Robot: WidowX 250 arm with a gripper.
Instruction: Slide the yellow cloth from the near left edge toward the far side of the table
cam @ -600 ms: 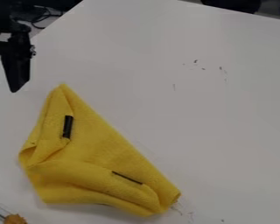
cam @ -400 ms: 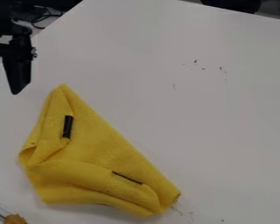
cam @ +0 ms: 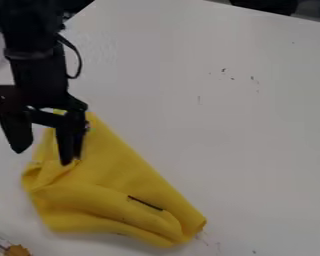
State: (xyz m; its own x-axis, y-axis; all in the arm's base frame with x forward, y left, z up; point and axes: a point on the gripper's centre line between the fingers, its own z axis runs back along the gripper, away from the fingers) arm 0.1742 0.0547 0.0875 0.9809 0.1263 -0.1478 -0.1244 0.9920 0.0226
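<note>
Yellow cloth [cam: 112, 172] lies rumpled at near left on the white table [cam: 236, 135]. Gripper [cam: 44, 156], fingers spread wide, partly hides its far end; contact undetermined. Orange-brown item [cam: 17, 250], near-left edge, cut off.

Tabletop [cam: 223, 135]: was pale grey and smooth, its far edge running at a slant.
Yellow cloth [cam: 142, 175]: lay directly on the left part of the surface, folded and rumpled, narrow at its far end.
Dark specks [cam: 251, 78]: dotted the surface beyond the cloth (small scuffs or crumbs, hard to tell which), with faint marks by its near right corner.
Near left corner: held an orange-brown piece [cam: 16, 250], only partly in sight.
</note>
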